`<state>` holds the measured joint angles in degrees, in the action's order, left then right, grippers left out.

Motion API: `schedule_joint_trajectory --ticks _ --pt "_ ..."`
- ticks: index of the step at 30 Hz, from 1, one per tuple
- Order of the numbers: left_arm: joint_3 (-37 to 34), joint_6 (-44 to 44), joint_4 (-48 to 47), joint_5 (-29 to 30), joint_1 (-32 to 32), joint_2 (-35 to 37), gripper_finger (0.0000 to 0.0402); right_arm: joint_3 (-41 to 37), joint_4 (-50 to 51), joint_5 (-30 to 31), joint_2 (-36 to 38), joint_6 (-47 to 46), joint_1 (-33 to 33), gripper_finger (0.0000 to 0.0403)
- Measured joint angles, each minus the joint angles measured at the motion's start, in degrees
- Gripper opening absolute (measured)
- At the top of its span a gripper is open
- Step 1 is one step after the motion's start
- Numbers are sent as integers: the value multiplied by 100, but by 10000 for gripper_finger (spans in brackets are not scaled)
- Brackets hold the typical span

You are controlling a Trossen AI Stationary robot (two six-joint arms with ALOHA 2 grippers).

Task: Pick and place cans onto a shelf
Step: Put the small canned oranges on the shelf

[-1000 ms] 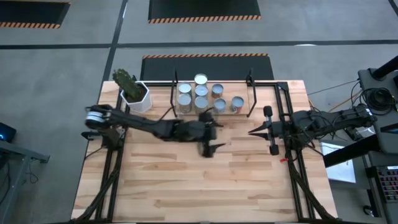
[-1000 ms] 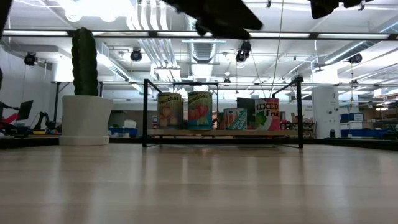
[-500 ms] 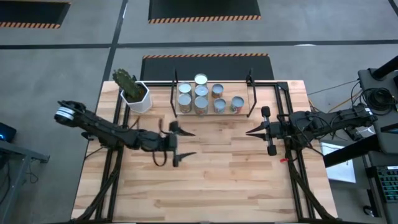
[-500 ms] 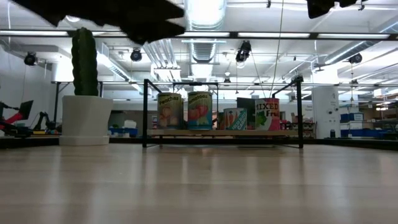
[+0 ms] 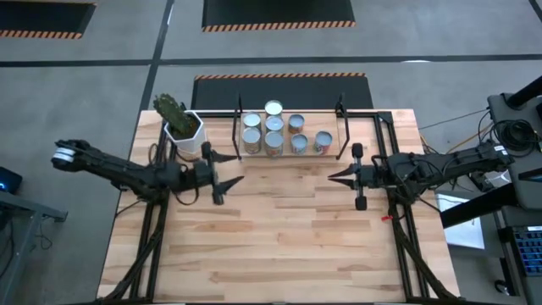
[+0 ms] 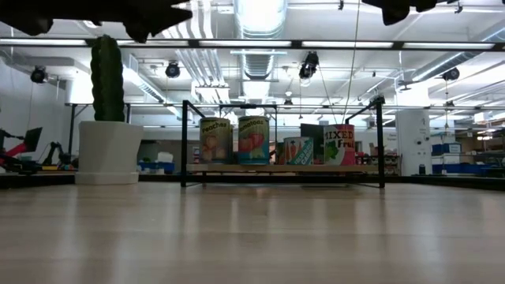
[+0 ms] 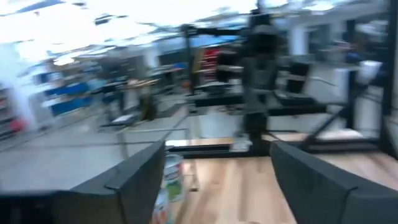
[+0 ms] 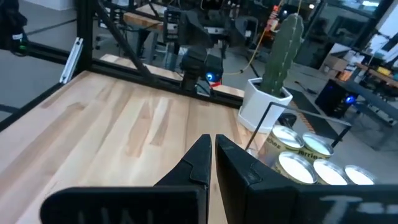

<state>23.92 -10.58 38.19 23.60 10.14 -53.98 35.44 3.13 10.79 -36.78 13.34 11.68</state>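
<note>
Cans [image 5: 273,131] are all seen on the shelf [image 5: 288,152] at the tabletop's far edge; none is left elsewhere. Left gripper [image 5: 227,175] is spread, empty; right gripper [image 5: 334,175] is closed, empty.

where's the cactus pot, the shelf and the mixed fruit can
cactus pot [image 6: 110,150]: low view, front of its white wall
shelf [image 6: 237,169]: low view, front edge of the wood board
mixed fruit can [image 6: 340,144]: low view, its label
</note>
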Motion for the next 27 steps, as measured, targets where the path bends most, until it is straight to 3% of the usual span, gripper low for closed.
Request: schedule_joint_trajectory --ticks 4,8,12,15,27 --pt "-113 -357 -363 -1206 -113 350 205 36 -88 345 -109 -318 4 12" --pt "-343 -568 -366 -1412 -115 480 107 113 8 867 -179 -702 0 12" --pt "-685 -804 -313 -1826 -115 544 17 114 18 876 -208 -734 2 12" --pt "-931 -843 15 -2087 -118 706 15 114 3 876 -204 -731 2 12" --pt "-1497 -750 -4 -2109 -298 1699 2 130 3 881 -202 -595 2 12"
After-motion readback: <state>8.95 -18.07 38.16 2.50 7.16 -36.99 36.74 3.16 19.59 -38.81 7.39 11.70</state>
